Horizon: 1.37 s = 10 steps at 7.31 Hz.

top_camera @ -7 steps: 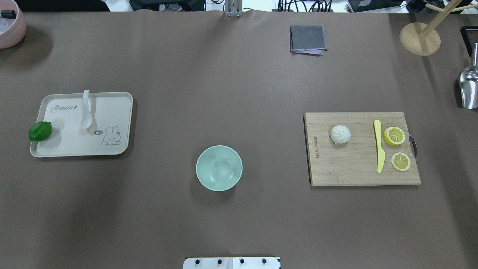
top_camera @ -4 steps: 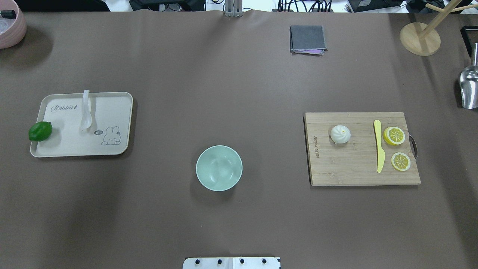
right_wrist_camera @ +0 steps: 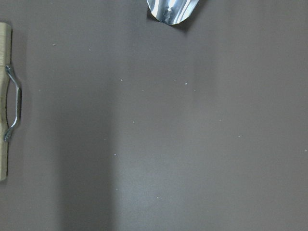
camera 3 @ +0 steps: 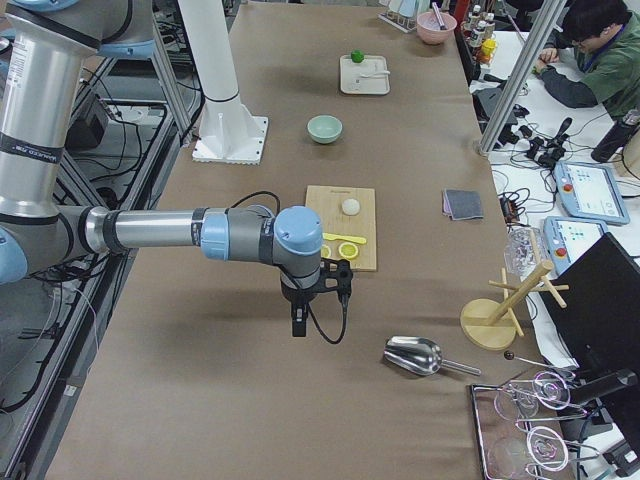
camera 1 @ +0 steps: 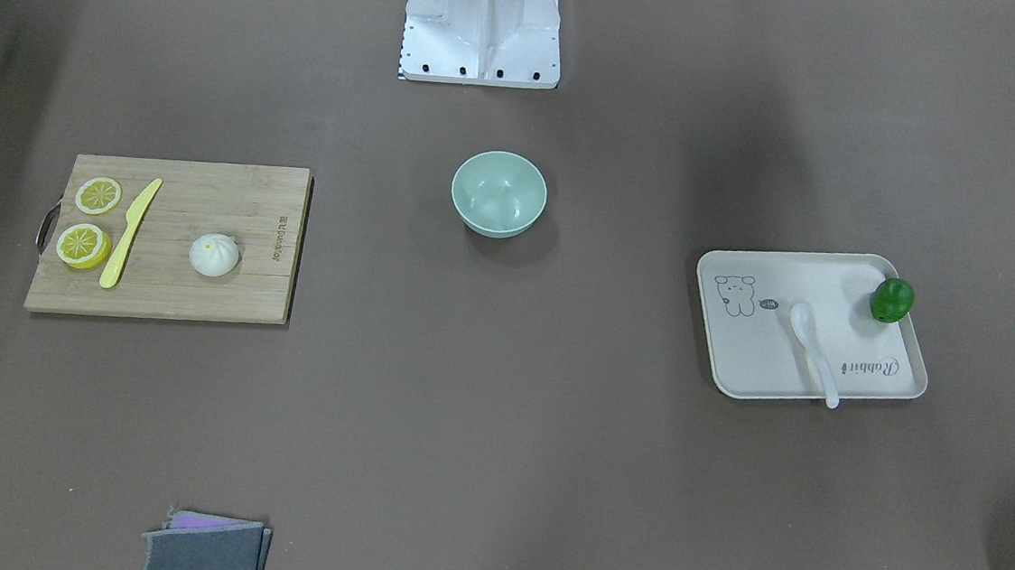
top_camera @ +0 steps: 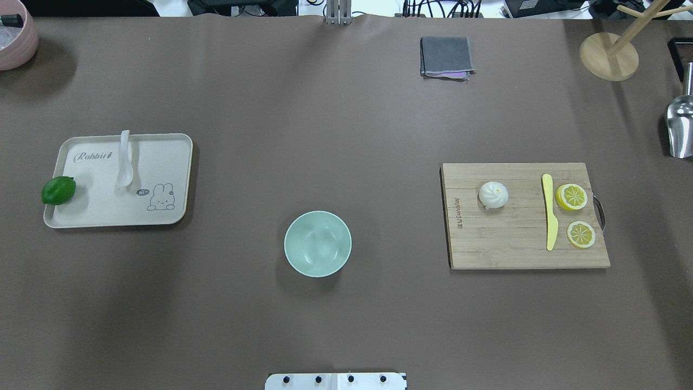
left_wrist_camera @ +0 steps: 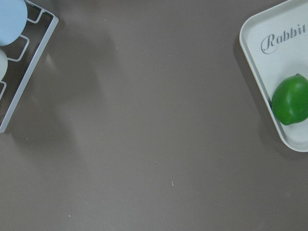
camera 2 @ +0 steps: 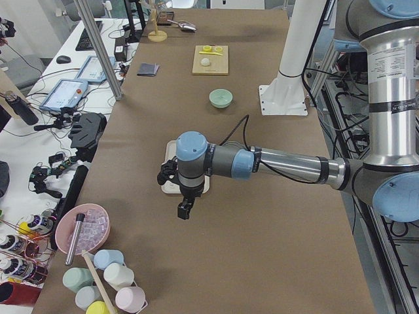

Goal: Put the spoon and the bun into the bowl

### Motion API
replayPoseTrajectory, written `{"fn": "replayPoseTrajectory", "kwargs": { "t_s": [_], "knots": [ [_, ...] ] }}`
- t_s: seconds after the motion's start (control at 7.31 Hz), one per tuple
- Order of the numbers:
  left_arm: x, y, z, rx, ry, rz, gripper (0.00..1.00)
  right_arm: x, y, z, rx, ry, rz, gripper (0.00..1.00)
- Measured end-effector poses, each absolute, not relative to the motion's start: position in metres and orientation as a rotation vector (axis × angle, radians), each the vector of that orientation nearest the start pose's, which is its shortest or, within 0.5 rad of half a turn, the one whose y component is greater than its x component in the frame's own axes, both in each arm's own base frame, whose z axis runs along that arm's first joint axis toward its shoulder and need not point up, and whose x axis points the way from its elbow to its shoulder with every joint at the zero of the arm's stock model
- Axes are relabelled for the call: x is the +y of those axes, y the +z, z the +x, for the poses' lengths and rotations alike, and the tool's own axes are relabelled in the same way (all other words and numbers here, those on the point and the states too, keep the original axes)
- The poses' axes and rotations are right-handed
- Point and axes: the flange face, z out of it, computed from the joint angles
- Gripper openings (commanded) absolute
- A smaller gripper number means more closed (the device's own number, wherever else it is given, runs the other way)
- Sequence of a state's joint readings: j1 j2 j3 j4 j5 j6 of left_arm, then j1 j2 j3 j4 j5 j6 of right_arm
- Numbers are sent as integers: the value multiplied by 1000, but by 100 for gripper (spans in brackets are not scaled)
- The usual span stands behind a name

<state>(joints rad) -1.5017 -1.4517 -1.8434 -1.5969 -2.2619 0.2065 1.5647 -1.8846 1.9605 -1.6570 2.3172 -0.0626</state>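
The spoon (top_camera: 125, 164) lies on the tray (top_camera: 97, 211), long axis front-to-back, handle pointing away from the robot. The left gripper (camera 2: 184, 210) and right gripper (camera 3: 297, 323) appear only in side views; finger spacing cannot be told.

My workplace, a robotics laboratory: a brown-covered table (top_camera: 346, 135) stands before my white pedestal (camera 2: 291, 59), with teach pendants (camera 3: 590, 192) and a seated operator (camera 3: 590, 45) alongside on the far side.

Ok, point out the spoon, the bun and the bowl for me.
spoon (top_camera: 125, 161), overhead exterior view, where the handle meets the scoop.
bun (top_camera: 493, 195), overhead exterior view, middle of its pleated top.
bowl (top_camera: 318, 245), overhead exterior view, bare inside floor.
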Motion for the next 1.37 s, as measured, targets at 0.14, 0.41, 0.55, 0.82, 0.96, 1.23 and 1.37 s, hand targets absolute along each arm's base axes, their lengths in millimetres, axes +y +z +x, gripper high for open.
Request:
{"fn": "replayPoseTrajectory", "kwargs": {
  "t_s": [0.14,0.41,0.55,0.82,0.96,1.23,1.37],
  "knots": [
    [-460,569,-38,675,345,277,98,-364,604,61,-778,-73,45,100],
    [-477,541,-37,651,411,477,98,-375,584,59,-808,-131,193,100],
    [-487,531,-37,644,428,548,98,-380,575,58,-810,-155,252,100],
    [-492,522,-34,659,438,624,98,-389,563,54,-824,-154,286,100],
    [-494,525,-30,673,438,643,98,-397,555,42,-851,-122,268,100],
    [-501,531,19,749,400,578,98,-420,527,-13,-896,-68,219,100],
    [-506,528,53,794,358,521,98,-429,514,-44,-895,-44,203,100]
  ]
}}
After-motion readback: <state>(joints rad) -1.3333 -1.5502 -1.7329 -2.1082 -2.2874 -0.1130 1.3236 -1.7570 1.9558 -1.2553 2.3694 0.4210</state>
